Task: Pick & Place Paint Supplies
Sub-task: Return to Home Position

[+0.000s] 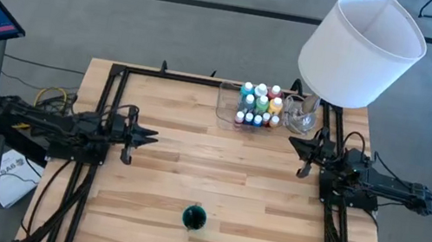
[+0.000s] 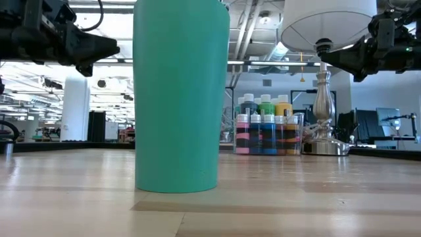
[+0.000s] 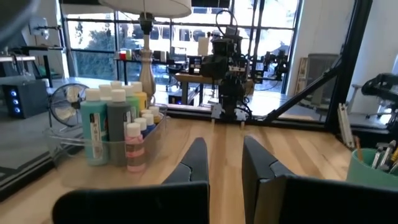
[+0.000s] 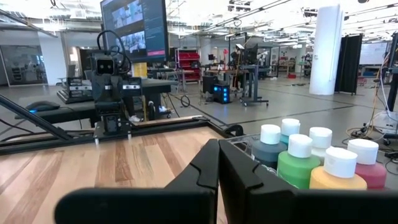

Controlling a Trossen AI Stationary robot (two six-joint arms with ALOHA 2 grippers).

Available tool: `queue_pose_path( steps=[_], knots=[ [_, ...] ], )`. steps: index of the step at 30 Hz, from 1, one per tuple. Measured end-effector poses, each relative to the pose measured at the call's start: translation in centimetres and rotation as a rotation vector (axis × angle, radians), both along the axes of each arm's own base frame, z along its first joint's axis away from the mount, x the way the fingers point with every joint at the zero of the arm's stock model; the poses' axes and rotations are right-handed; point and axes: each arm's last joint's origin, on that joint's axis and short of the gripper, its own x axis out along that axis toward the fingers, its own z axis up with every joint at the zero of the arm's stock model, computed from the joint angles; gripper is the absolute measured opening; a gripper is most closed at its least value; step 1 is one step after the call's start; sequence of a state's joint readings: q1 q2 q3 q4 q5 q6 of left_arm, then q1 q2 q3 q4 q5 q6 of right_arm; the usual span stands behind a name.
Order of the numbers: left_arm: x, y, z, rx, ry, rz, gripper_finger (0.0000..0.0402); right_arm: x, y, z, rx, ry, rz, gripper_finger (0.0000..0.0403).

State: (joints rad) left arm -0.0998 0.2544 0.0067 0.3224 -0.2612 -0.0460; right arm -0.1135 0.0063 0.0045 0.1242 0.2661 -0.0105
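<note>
Left gripper [image 1: 150, 136] slightly spread, right gripper [image 1: 308, 148] pressed together, both empty; you find paint bottles [image 1: 259, 104] inside the clear tray [image 1: 221, 109], brushes [image 3: 380, 153] in the green cup [image 2: 177, 99] well apart from it; apparently nothing remains.

Grey floor [image 1: 83, 20], wooden table [image 1: 217, 165], white lampshade [image 1: 362, 49]

Nothing here can be read: the labels on the paint bottles [image 3: 115, 127], ahead and to one side of the left gripper [image 3: 221, 149] fingers, are mere streaks, and the screen [image 4: 134, 25] far beyond the right gripper [image 4: 217, 149] fingers shows no legible words.
</note>
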Motion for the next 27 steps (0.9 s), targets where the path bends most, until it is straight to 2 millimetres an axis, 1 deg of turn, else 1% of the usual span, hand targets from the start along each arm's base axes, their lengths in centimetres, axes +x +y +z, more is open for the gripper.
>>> queue_pose_path(
  steps=[7, 14, 18, 22, 25, 27],
  knots=[
    [0.0, 0.1, -0.2, 0.046, 0.024, 0.02, 0.0, 0.0, 0.0, 0.0, 0.0, 0.003, 0.0, 0.0],
    [0.0, 0.1, -1.0, 0.047, 0.113, 0.021, 0.0, 0.0, 0.0, -0.5, -0.01, 0.055, 0.0, 0.0],
    [0.0, 0.2, -1.2, 0.046, 0.13, 0.058, 0.0, 0.1, 0.0, -0.7, 0.023, 0.063, 0.004, 0.0],
    [-0.1, 0.2, -1.4, 0.049, 0.156, 0.07, 0.0, 0.1, 0.0, -0.7, 0.017, 0.066, 0.003, 0.0],
    [0.0, 0.2, -1.5, 0.05, 0.166, 0.07, 0.0, 0.1, 0.0, -0.7, 0.095, 0.035, 0.015, 0.0],
    [0.0, 0.2, -1.6, 0.05, 0.17, 0.069, 0.0, 0.1, 0.1, -0.7, 0.112, 0.03, 0.023, 0.0]
  ],
)
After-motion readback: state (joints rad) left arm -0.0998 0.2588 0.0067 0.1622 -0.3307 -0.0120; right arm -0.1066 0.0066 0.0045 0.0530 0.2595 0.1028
